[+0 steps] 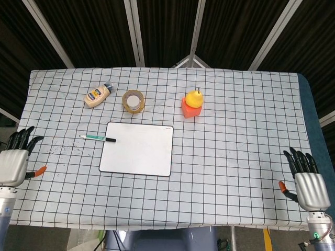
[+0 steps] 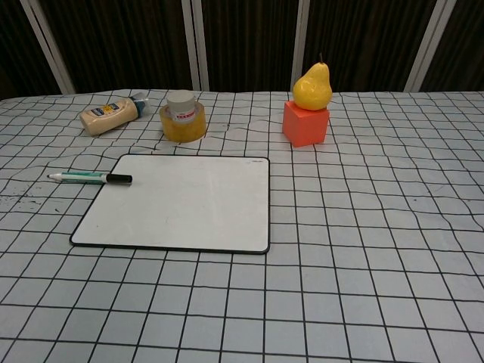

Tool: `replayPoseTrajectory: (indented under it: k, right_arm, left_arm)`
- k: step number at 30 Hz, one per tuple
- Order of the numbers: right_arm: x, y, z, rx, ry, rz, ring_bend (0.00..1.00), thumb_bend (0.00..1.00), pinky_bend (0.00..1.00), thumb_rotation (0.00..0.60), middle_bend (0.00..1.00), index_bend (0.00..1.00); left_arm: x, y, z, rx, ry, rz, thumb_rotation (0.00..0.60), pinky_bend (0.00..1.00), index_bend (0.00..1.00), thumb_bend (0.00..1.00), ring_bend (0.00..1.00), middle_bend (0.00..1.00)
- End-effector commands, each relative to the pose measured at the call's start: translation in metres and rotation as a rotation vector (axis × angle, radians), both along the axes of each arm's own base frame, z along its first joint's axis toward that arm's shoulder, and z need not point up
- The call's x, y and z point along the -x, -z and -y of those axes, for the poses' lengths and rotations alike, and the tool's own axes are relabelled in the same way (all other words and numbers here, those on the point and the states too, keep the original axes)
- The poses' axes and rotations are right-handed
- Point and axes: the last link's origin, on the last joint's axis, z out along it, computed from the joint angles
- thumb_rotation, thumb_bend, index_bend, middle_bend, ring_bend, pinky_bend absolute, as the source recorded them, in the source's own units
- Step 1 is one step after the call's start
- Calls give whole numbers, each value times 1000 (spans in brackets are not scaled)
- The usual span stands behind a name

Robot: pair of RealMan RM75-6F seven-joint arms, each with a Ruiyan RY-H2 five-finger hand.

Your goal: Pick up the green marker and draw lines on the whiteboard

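Nothing is done yet: the green marker [image 1: 97, 138] lies on the table, its black end on the blank whiteboard [image 1: 137, 149]. The left hand [image 1: 15, 159] is moving in at the left edge while the right hand [image 1: 305, 180] waits at the right edge, fingers apart, holding nothing.

On your desk [image 1: 235, 125], on the black-gridded white cloth [image 1: 251, 172], take the roll of yellow tape [image 1: 133, 101] as the landmark. Just to its left lies a squeeze bottle [image 1: 98, 95] with a yellow label, on its side, its dark cap pointing toward the tape. Well to the tape's right you see an orange block [image 1: 190, 109], with a yellow pear [image 1: 194, 98] standing upright on top.
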Motion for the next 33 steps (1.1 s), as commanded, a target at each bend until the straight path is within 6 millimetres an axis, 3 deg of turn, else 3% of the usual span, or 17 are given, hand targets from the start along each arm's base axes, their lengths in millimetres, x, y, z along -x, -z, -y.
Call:
replayPoseTrajectory:
  k: [1,12,16,24,33]
  right_arm:
    - [0,0,0,-5,0,9,0,325,36,600,0,0]
    - [2,0,2,-22,22,43,0,325,36,600,0,0]
    - [1,0,3,-30,26,52,0,325,36,600,0,0]
    - [2,0,5,-41,33,73,0,325,36,600,0,0]
    - [3,-1,7,-46,40,82,0,324,36,600,0,0]
  left_arm:
    - [-15,14,-34,13,2,-29,600,89,396,237,7,93]
    - [-41,63,-109,67,-26,-141,600,89,457,334,6,109]
    - [-47,82,-125,90,-35,-173,600,89,462,384,7,110]
    - [-58,121,-147,151,-57,-200,600,89,467,439,7,111]
    - [-61,148,-152,205,-66,-215,600,89,466,442,7,109]
